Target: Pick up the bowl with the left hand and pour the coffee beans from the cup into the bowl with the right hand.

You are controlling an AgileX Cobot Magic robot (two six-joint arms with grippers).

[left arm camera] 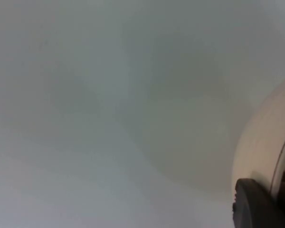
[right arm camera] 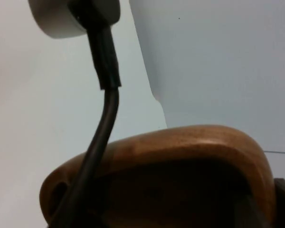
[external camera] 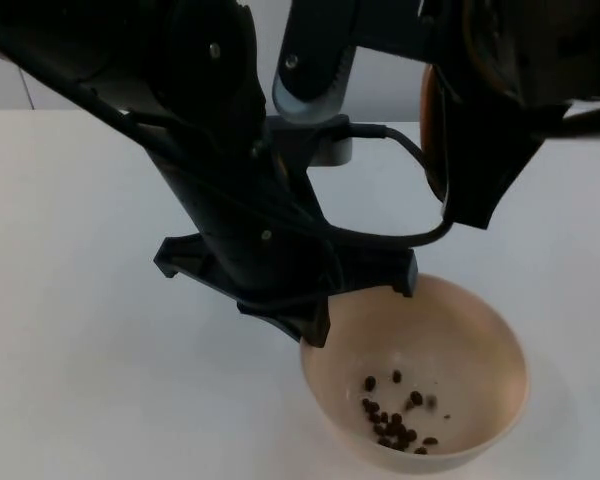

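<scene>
Beans (external camera: 395,425), roughly fifteen to twenty of them, already lie in a small heap on the floor of the one cream bowl (external camera: 480,340) at the lower right of the top frame, so pouring looks well along or finished, though whether the single wooden cup (external camera: 432,130) tipped at the upper right is empty cannot be told. Left tool (external camera: 325,315) pinches the bowl's upper-left rim at centre frame, holding it just above or on the white surface (external camera: 70,330), while right tool (external camera: 480,160) grips the cup above the bowl.
</scene>
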